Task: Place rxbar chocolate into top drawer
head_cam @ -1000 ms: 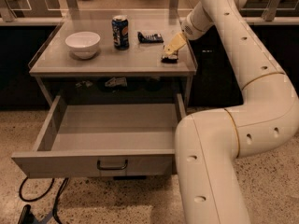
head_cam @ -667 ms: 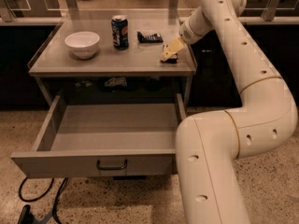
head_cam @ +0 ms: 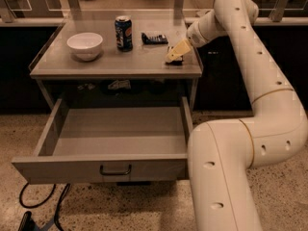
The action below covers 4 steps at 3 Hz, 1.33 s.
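Camera view of a grey table (head_cam: pixel 72 70) with the top drawer (head_cam: pixel 115 129) pulled fully out below it; the drawer's flat front panel faces the camera and carries a dark curved handle (head_cam: pixel 115 170) at its middle, and its interior shows only the bare grey floor. On the tabletop, from left to right, stand a white bowl (head_cam: pixel 85 45), an upright soda can (head_cam: pixel 123 32) just beside it, and a dark blue snack packet (head_cam: pixel 154 37) lying flat near the back. The rxbar chocolate (head_cam: pixel 178 62) lies at the right front of the tabletop, close to the edge and well apart from the drawer; only a dark sliver of it shows beneath the tool. The gripper (head_cam: pixel 172 57), pale yellow, points down and to the left at the end of the white arm (head_cam: pixel 250 81) and sits directly over the bar, touching or nearly touching it; whether it is spread or clamped on the bar cannot be told. The arm curves in from the right foreground. Dark cables (head_cam: pixel 41 203) lie on the speckled floor at lower left.
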Available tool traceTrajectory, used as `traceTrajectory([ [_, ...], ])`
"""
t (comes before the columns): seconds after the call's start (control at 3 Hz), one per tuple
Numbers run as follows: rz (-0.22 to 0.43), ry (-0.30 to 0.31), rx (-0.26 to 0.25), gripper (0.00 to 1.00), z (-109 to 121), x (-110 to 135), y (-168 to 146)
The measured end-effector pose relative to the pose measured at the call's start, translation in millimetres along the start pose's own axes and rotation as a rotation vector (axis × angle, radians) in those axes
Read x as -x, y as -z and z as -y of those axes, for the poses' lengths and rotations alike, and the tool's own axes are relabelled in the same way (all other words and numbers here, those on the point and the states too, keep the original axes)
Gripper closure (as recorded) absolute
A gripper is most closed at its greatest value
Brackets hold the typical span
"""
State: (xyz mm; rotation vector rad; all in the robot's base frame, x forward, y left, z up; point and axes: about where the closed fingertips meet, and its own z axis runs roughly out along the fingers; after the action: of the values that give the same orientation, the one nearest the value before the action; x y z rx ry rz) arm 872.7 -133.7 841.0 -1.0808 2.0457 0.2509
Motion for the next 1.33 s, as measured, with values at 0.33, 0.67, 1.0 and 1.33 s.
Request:
traceTrajectory([
  [0.33,0.182,0.037,0.131,0.0,-20,-2,-18],
  [0.67,0.203,0.048,0.149,0.0,-26,3,-23],
  [1.0,0.125,0.042,0.133,0.0,-28,4,-19],
  [1.33,-0.102,0.031,0.122,0.0,-46,4,-16],
])
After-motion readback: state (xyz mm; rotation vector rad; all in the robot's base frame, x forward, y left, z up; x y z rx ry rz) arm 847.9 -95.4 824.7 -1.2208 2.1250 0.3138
